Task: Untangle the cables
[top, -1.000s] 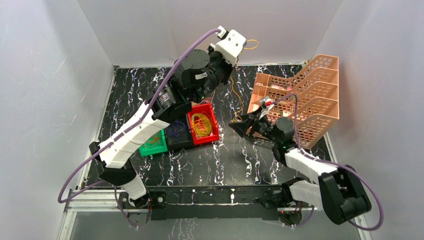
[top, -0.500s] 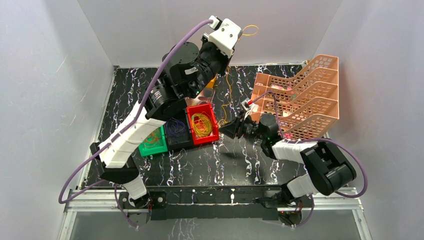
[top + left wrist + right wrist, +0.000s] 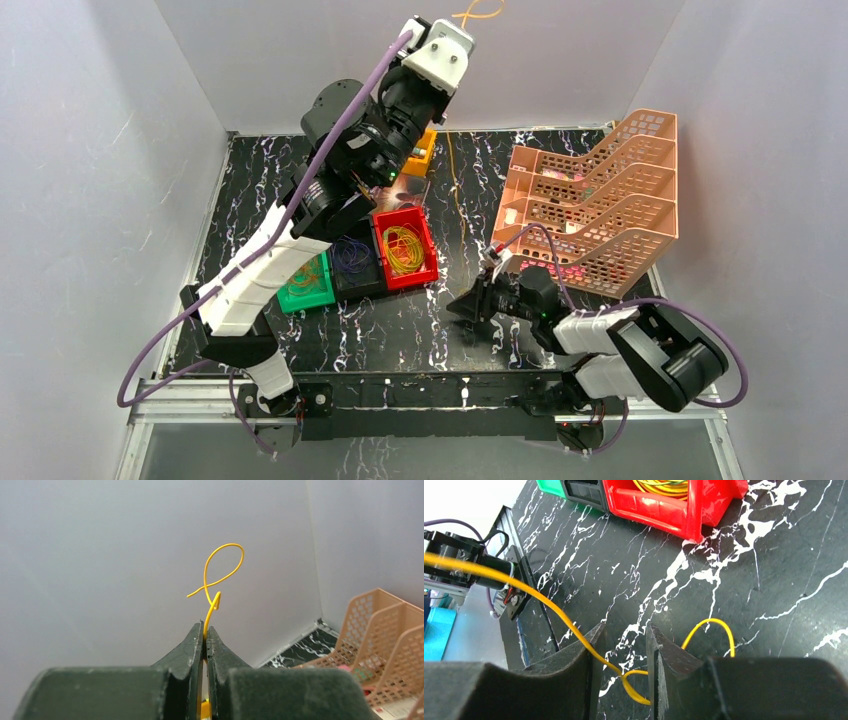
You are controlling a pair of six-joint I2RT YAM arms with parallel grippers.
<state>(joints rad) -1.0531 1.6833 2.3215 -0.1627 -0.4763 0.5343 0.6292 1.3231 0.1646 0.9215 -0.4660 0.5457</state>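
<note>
Yellow thin wire cable [image 3: 226,555]: looped end clamped between the closed fingers of the raised left gripper [image 3: 205,632]. Right gripper [image 3: 624,630]: fingers parted, yellow strand [image 3: 574,625] passing loosely between them, low over black marbled table [image 3: 749,555].

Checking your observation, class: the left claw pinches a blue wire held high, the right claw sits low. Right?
No. The wire pinched by the left claw is yellow, not blue, as the left wrist view shows. The right claw does sit low.

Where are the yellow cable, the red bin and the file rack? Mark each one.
yellow cable [image 3: 454,563], right wrist view, the near stretch at left.
red bin [image 3: 649,507], right wrist view, its front wall.
file rack [image 3: 620,215], top external view, its mesh side.
</note>
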